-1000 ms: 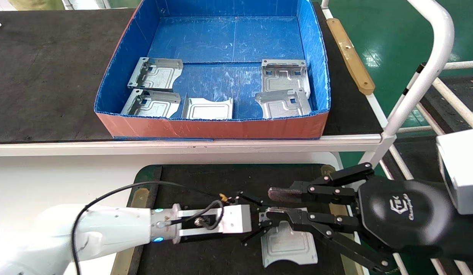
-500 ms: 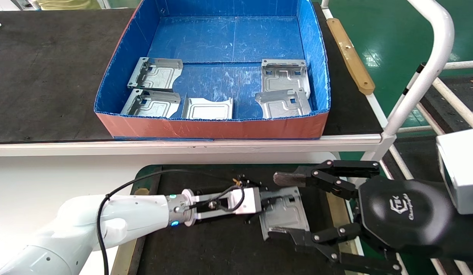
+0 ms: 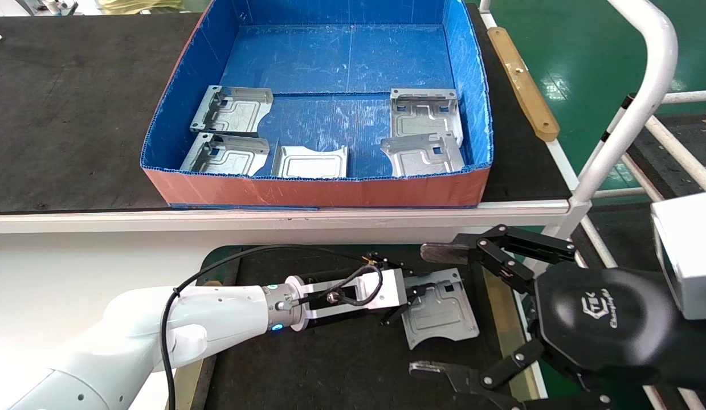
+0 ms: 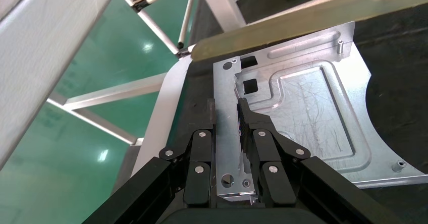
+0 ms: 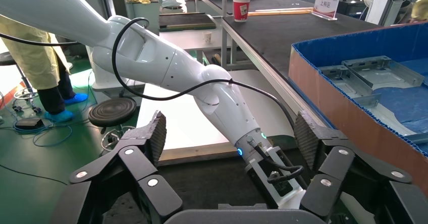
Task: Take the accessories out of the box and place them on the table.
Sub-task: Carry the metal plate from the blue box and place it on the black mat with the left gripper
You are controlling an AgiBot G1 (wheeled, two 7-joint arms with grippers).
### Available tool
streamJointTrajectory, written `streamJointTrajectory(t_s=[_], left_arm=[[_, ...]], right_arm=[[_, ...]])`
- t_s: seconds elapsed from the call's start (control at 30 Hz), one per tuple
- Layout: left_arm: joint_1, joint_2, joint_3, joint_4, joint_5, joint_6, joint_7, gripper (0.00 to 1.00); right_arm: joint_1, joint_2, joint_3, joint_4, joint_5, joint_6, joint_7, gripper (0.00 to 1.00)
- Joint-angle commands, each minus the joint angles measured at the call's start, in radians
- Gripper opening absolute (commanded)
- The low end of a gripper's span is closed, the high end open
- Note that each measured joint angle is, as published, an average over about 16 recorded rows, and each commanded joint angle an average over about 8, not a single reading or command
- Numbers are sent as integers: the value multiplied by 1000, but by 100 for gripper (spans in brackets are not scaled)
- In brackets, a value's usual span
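Note:
My left gripper (image 3: 411,296) is shut on the bent flange of one silver accessory plate (image 3: 444,313) and holds it flat, low over the table's black mat (image 3: 330,364). In the left wrist view both pads of this gripper (image 4: 227,125) pinch the flange, and the plate (image 4: 308,108) reaches to the tan strip. My right gripper (image 3: 432,310) is wide open and empty, with a finger on either side of the plate. It faces the left arm in the right wrist view (image 5: 231,133). Several more plates (image 3: 424,154) lie in the blue box (image 3: 318,191).
The box stands on a dark-matted bench (image 3: 68,114) beyond the white tabletop (image 3: 73,267). A white tube frame (image 3: 643,97) rises at the right over green floor. A tan strip (image 3: 523,80) lies beside the box. A paper cup (image 5: 241,7) stands far off.
The right gripper let go of the plate and opened wide. The left gripper closed on the plate's flange and carried it to the right, turning it slightly.

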Motion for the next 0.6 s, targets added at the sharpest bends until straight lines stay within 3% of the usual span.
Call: streamJointTrajectory(t_s=[0.03,0.37,0.4,0.6], left_arm=[[-2,-1,18,-5,-13,2,-8,0],[-7,-1,85,-12,-70,16,-5,0],[-8,-1,90,-14,-75,16,-5,4],[-7,0,115,-20,-100,13,-8,79]], right_arm=[[0,0,0,0,0,0,0,100],[0,0,-1,0,0,0,0,100],[0,0,-1,0,1,0,0,100],[0,0,-1,0,1,1,-1,100]])
